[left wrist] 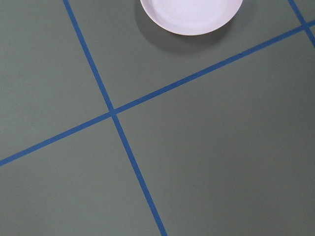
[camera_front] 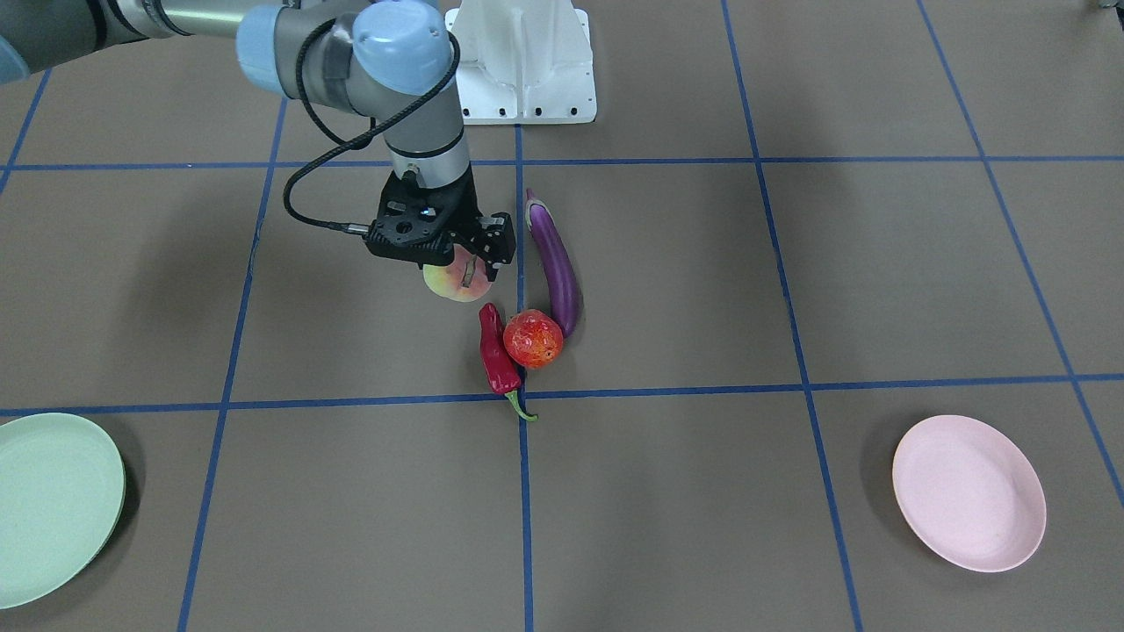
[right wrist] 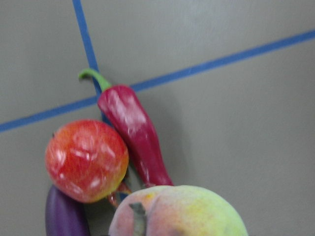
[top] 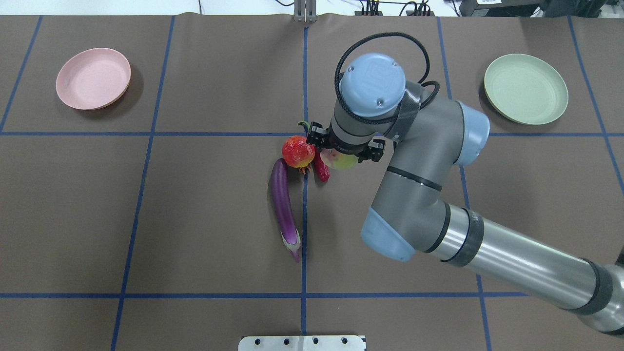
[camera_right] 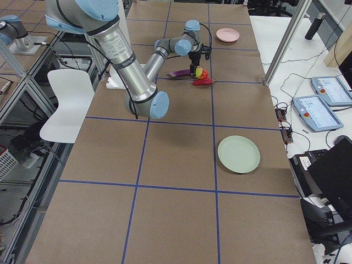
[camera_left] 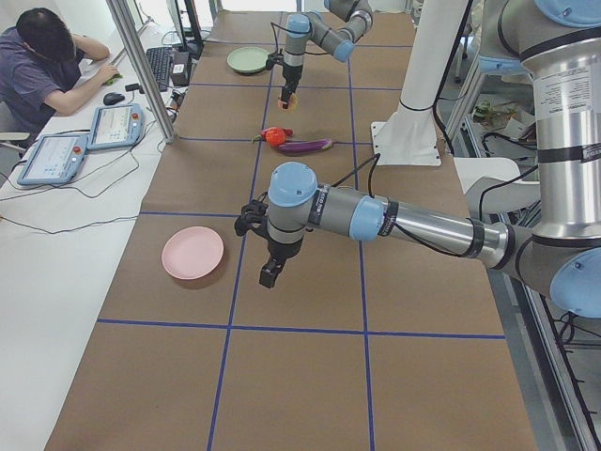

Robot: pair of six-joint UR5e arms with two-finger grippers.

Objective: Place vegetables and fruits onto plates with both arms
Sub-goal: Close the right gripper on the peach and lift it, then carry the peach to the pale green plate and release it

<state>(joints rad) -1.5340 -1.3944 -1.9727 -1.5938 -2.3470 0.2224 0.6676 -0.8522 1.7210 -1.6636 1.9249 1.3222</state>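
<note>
My right gripper (camera_front: 463, 263) is shut on the pale pink-green peach (camera_front: 450, 283), just beside the pile; it also shows in the overhead view (top: 341, 160) and close up in the right wrist view (right wrist: 182, 211). The red chili pepper (camera_front: 496, 355), the red-orange fruit (camera_front: 533, 339) and the purple eggplant (camera_front: 558, 268) lie touching at the table's middle. The mint green plate (camera_front: 53, 505) and the pink plate (camera_front: 969, 491) hold nothing. My left gripper (camera_left: 269, 275) hangs above the table near the pink plate (camera_left: 192, 252); I cannot tell if it is open.
The white fixed base (camera_front: 522, 61) stands at the robot's edge of the table. Blue tape lines divide the brown mat. An operator (camera_left: 47, 56) sits at a side desk with tablets, off the table.
</note>
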